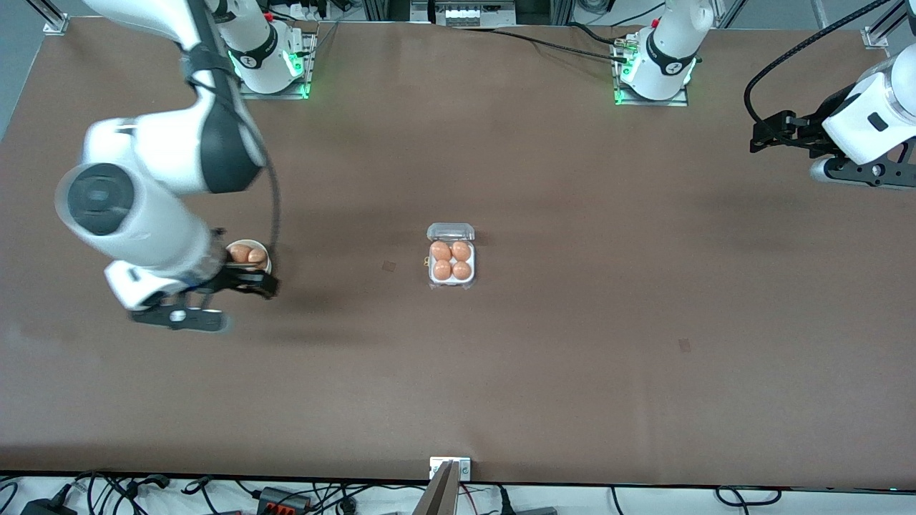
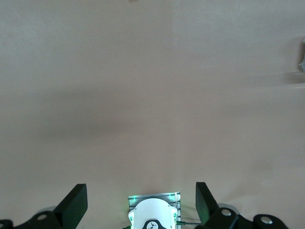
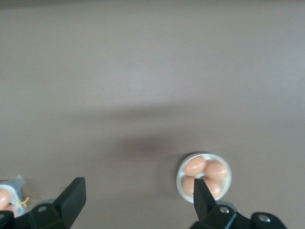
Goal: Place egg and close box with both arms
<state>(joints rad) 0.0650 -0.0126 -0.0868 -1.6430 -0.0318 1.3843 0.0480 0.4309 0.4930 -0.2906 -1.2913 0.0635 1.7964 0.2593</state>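
The box (image 1: 451, 262) is a small white four-cell tray in the middle of the table, and an orange-brown egg (image 1: 441, 251) fills each cell. Its clear lid (image 1: 451, 231) stands open on the side toward the arms' bases. My right gripper (image 1: 259, 280) is open and empty over the table beside a round white bowl (image 1: 247, 254) of eggs. In the right wrist view the gripper (image 3: 138, 198) is open, with the bowl (image 3: 228, 185) by one finger and a corner of the box (image 3: 10, 194) at the edge. My left gripper (image 1: 755, 138) waits open and empty in the air at its end of the table (image 2: 140, 202).
The bowl holds several loose eggs (image 3: 195, 166). The left arm's base (image 2: 152, 215) shows between the left fingers. Two small marks lie on the brown table (image 1: 389, 266) (image 1: 685, 345). A metal bracket (image 1: 449, 468) sits at the table's near edge.
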